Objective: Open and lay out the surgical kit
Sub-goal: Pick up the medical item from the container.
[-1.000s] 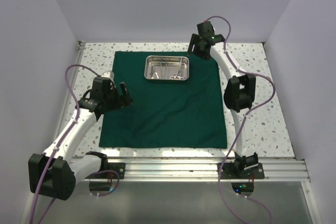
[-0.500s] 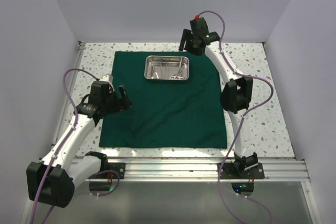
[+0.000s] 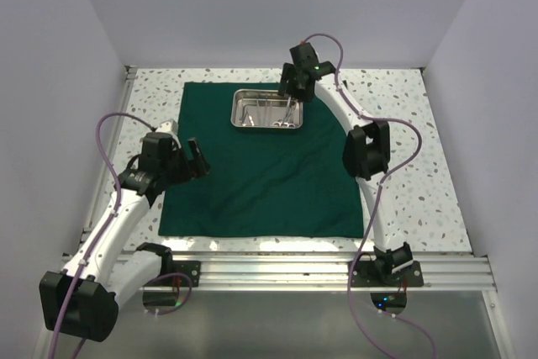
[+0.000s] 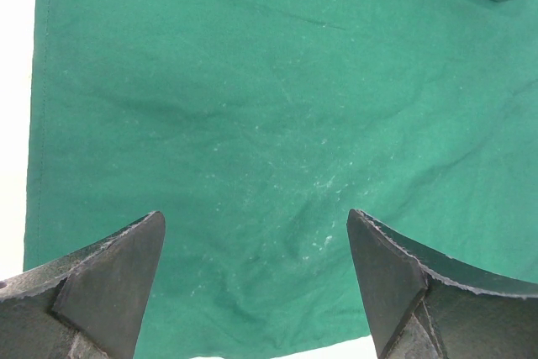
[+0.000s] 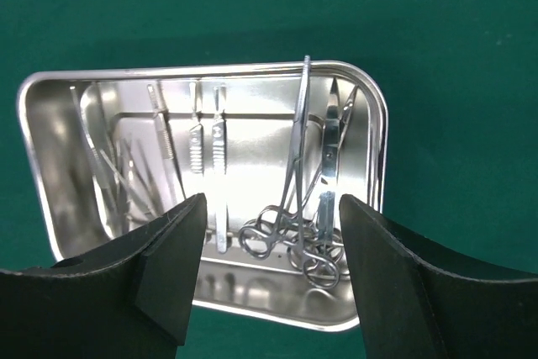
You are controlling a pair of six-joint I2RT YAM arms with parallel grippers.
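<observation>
The dark green cloth [image 3: 269, 174] lies spread flat as a large square on the table. At its far middle stands the shiny steel tray [image 3: 252, 91]. In the right wrist view the tray [image 5: 50, 149] holds scissor-handled clamps [image 5: 290, 237] at its right end and straight tweezers [image 5: 220, 166] near the middle. My right gripper [image 3: 288, 94] hangs open above the tray's right part, its jaws [image 5: 271, 199] framing the clamp rings without touching them. My left gripper [image 3: 197, 160] is open and empty over the cloth's left edge. In the left wrist view it [image 4: 254, 216] looks down on wrinkled cloth [image 4: 252, 107].
Speckled tabletop [image 3: 412, 149] shows to the left, right and far side of the cloth. White walls close in three sides. An aluminium rail [image 3: 294, 271] with both arm bases runs along the near edge. Purple cables loop from each arm.
My right arm swung left from beyond the cloth's far right corner to above the tray, its jaws narrowing slightly. My left arm shifted a little leftward and stayed open.
</observation>
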